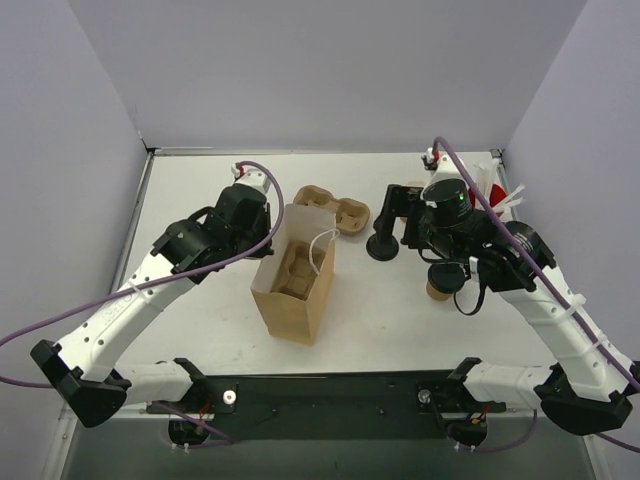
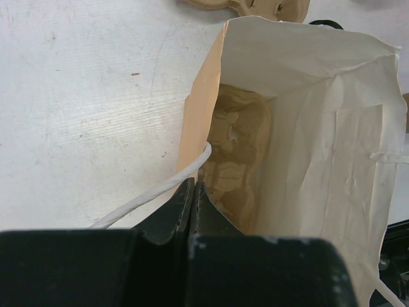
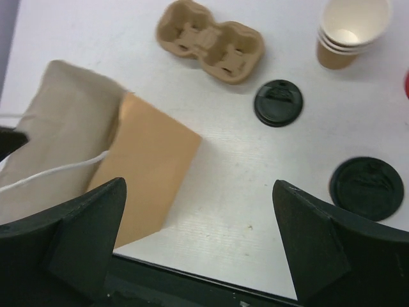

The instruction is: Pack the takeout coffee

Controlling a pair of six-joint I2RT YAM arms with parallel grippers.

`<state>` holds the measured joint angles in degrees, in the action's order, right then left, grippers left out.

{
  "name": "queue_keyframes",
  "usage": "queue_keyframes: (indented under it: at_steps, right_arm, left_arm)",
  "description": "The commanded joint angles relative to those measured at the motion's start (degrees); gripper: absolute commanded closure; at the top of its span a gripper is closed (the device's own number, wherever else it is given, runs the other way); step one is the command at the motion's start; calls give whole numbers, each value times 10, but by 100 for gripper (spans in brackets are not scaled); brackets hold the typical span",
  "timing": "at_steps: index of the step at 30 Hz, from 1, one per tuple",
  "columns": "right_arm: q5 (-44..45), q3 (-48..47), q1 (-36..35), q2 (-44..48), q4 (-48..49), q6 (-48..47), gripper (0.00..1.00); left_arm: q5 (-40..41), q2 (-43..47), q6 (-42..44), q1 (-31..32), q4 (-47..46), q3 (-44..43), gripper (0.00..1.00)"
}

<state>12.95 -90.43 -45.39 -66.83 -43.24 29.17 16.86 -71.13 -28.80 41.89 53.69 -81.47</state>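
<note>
Pressed together on the rim of the paper bag (image 2: pixel 332 128), the left gripper (image 2: pixel 193 192) is seen closest. At the right wrist, the right gripper (image 3: pixel 198 185) is spread, empty; the takeout coffee (image 3: pixel 353 32) is seen upright near a black lid (image 3: pixel 278 102), judged light, crushable, best gripped mid-wall. Overhead, the bag is shown open.

I see a paper bag (image 2: pixel 319 141), brown and smooth outside, white and crinkly inside. The cup tray (image 3: pixel 211 41) looks like rough, dull pressed paper. The takeout coffee cup (image 3: pixel 353 32) is smooth paper. The lids (image 3: pixel 278 102) are black plastic, a bit shiny. My desk (image 3: pixel 255 192) is white and dull, with fine lines.
</note>
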Motion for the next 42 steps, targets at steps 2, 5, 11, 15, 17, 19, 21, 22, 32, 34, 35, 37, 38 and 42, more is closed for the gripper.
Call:
queue_keyframes:
  at_steps: [2, 5, 11, 15, 17, 19, 21, 22, 32, 34, 35, 37, 38, 42]
  right_arm:
    - [21, 74, 85, 16, -69, 64, 9]
    - [2, 147, 147, 25, -71, 75, 9]
    - [23, 246, 243, 22, -76, 78, 9]
    - [38, 271, 281, 16, -53, 56, 9]
    - [23, 288, 303, 11, -33, 41, 9]
    - [-3, 300, 314, 3, -2, 23, 9]
    - [-13, 309, 328, -8, 19, 12, 8]
    - [-16, 311, 332, -25, 22, 6, 8]
    - [-55, 323, 382, -66, 65, -36, 7]
    - [-50, 326, 390, -68, 64, -38, 7]
    - [-50, 328, 392, -68, 64, -39, 7]
    - [-53, 332, 396, -72, 63, -39, 7]
    - [-53, 334, 396, -73, 63, -39, 7]
    - [-62, 343, 396, -79, 75, -38, 7]
  left_arm:
    - [-5, 34, -37, -1, -54, 19, 100]
    - [-5, 41, -43, -2, -66, 30, 100]
    - [-19, 43, -48, -1, -83, 38, 100]
    - [-27, 41, -43, -2, -90, 41, 100]
    - [-32, 45, -43, -1, -94, 45, 100]
    - [-33, 47, -44, -1, -97, 45, 100]
    - [-28, 51, -50, -1, -99, 47, 100]
    - [-24, 52, -51, -1, -100, 47, 100]
    - [-7, 55, -86, 1, -98, 47, 100]
    - [-2, 57, -89, 2, -97, 49, 100]
    - [-1, 56, -92, 2, -98, 48, 100]
    - [3, 53, -93, 2, -96, 47, 100]
    - [5, 52, -99, 2, -93, 45, 100]
    - [8, 50, -103, 2, -91, 43, 100]
